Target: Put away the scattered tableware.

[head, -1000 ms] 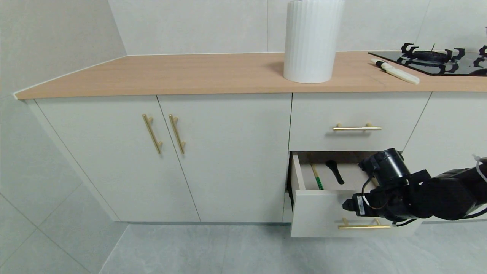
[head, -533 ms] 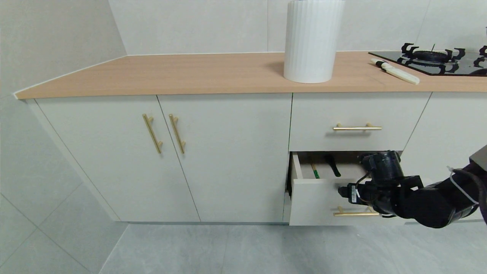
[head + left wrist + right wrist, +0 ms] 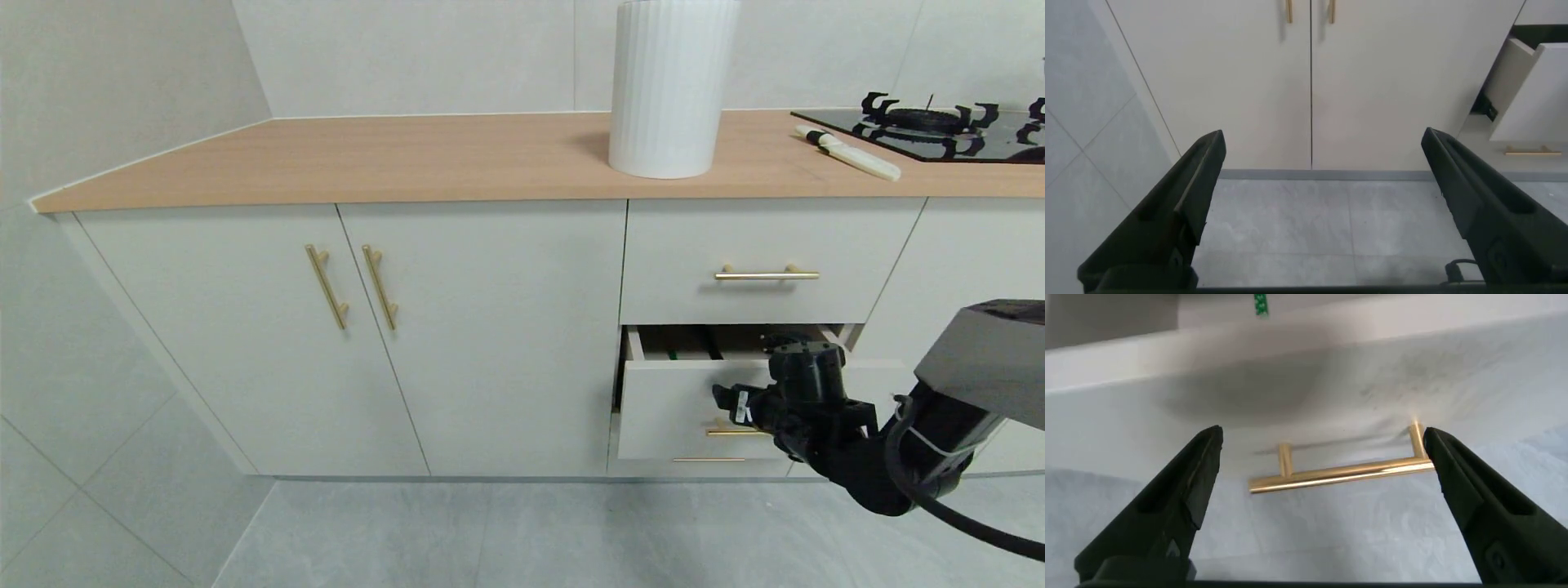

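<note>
Sliding inward, the lower drawer [image 3: 678, 404] is now showing just a narrow slot of its inside, where a second ago it was standing well out of the cabinet, and the right gripper [image 3: 729, 402] has travelled in with it. That gripper is sitting at the drawer's front panel with its fingers [image 3: 1188, 486] spread wide and grasping nothing. The brass handle [image 3: 1339, 469] is lying between them, ungripped, and whether they are touching the panel I cannot tell.

Inside the drawer, a green-marked stick [image 3: 674, 355] and a dark utensil [image 3: 712, 341] are peeking through the slot. Above the drawer, on the countertop, a pale knife [image 3: 849, 153] is lying to the right of a ribbed white canister [image 3: 668, 90].

Well left of the drawer, the left gripper [image 3: 1323, 140] is hanging low before the double cabinet doors [image 3: 1310, 73], released and empty.
</note>
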`<state>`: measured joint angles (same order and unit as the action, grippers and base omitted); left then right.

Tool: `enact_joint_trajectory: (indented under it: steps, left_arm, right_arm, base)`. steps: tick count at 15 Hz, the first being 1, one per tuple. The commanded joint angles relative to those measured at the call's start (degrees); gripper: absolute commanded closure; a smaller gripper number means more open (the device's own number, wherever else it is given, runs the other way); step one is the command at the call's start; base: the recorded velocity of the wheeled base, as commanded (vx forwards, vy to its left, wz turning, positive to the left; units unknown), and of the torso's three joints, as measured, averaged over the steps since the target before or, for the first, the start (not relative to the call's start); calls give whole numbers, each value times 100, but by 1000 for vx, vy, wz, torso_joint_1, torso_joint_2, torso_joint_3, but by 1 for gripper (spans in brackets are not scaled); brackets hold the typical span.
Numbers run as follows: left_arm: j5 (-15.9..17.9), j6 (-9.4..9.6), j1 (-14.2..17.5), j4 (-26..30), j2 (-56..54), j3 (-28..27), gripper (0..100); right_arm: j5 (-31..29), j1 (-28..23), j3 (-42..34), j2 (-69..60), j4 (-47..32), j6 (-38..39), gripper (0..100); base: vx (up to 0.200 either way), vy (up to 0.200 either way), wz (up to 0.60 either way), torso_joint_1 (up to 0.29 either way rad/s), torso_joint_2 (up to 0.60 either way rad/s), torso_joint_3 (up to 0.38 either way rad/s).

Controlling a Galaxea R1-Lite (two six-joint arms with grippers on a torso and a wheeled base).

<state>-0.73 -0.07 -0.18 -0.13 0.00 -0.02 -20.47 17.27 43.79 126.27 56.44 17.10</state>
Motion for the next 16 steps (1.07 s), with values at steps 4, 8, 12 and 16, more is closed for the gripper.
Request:
enact_joint_trajectory:
  steps: [4,8,12,16]
  left_arm:
    - [-6,-1,1,-4,9,2,0]
    - [-6,-1,1,-4,0,2,0]
    - [-6,-1,1,-4,9,2,0]
    - [3,-1,1,-4,9,2,0]
  right_arm:
    - [-133,-224,200,768,1053,-40,0]
    - [-379,-400,657,1128,1299,-5,0]
    - [-528,-567,930,1321,1572,-14,0]
    - [-572,-585,1123,1383,1563,-5,0]
  base:
    - [0,0,0,0,0,0]
    - [0,0,0,0,0,0]
    - [0,0,0,0,0,0]
    - [0,0,0,0,0,0]
